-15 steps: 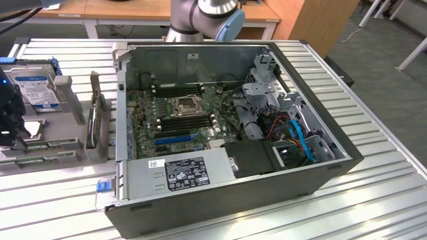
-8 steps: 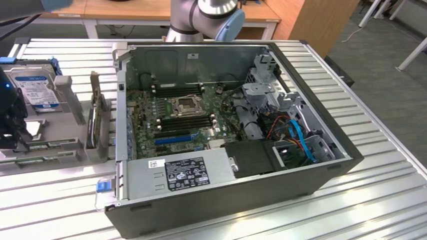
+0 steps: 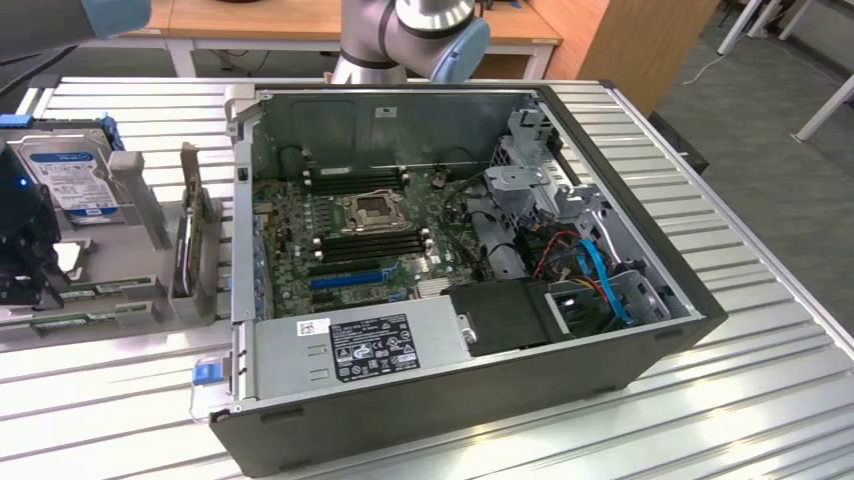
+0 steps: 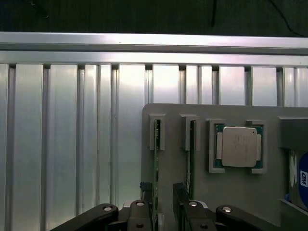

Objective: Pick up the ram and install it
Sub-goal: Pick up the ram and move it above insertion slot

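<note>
Two ram sticks stand on edge in slots of a grey holder [image 4: 173, 113]: one ram stick [image 4: 157, 144] and a second [image 4: 191, 144] beside it. My gripper [image 4: 162, 190] is open, with its black fingers [image 4: 144, 192] on either side of the first stick and a gap left at each side. In the exterior view the gripper [image 3: 30, 270] hangs over the holder at the far left, where a green ram stick [image 3: 107, 291] lies low. The open computer case [image 3: 641, 350] shows its motherboard [image 3: 287, 245] with dark memory slots [image 3: 360, 245].
A CPU chip [image 4: 236, 147] sits in the holder beside the sticks. A hard drive with a blue-white label [image 3: 67, 175] and a tall expansion card [image 3: 194, 240] stand on the same holder. All of it rests on a slatted aluminium table [image 3: 747, 400].
</note>
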You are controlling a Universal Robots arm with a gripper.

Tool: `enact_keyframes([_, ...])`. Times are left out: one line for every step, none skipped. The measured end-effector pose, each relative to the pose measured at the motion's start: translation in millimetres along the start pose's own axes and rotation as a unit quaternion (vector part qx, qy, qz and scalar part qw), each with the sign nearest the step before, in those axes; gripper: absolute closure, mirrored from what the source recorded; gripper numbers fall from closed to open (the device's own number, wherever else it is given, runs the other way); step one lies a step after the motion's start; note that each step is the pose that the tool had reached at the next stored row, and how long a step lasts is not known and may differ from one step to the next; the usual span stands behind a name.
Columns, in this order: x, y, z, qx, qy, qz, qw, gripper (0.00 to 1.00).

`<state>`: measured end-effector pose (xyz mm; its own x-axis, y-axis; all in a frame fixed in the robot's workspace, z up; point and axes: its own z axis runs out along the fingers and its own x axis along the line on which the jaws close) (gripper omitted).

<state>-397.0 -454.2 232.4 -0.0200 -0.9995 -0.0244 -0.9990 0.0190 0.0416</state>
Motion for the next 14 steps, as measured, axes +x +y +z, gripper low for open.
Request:
enact_keyframes([0.1, 0.0, 1.1, 0.0000, 0.0000, 0.000, 1.0000, 0.69])
enact_keyframes([0.1, -0.1, 2.2, 0.0000, 0.0000, 0.000, 1.0000, 0.69])
enact_keyframes([0.2, -0.2, 3.4, 0.0000, 0.0000, 0.000, 1.0000, 0.69])
enact_keyframes([0.2, -0.2, 4.4, 0.0000, 0.0000, 0.000, 1.0000, 0.69])
enact_keyframes([0.2, -0.3, 5.5, 0.0000, 0.0000, 0.000, 1.0000, 0.69])
enact_keyframes([0.3, -0.3, 6.5, 0.0000, 0.0000, 0.000, 1.0000, 0.69])
enact_keyframes([0.3, -0.3, 7.4, 0.0000, 0.0000, 0.000, 1.0000, 0.69])
enact_keyframes([0.3, -0.4, 8.3, 0.0000, 0.0000, 0.000, 1.0000, 0.69])
enact_keyframes([0.4, -0.4, 9.2, 0.0000, 0.0000, 0.000, 1.0000, 0.69])
enact_keyframes([0.4, -0.4, 10.2, 0.0000, 0.0000, 0.000, 1.0000, 0.69])
enact_keyframes([0.4, -0.5, 11.1, -0.0001, 0.0000, 0.000, 1.0000, 0.69])
enact_keyframes([0.4, -0.5, 11.9, 0.0000, 0.0000, 0.000, 1.0000, 0.69])
enact_keyframes([0.5, -0.6, 12.8, 0.0000, 0.0000, 0.000, 1.0000, 0.69])
enact_keyframes([0.5, -0.6, 13.6, 0.0000, 0.0000, 0.000, 1.0000, 0.69])
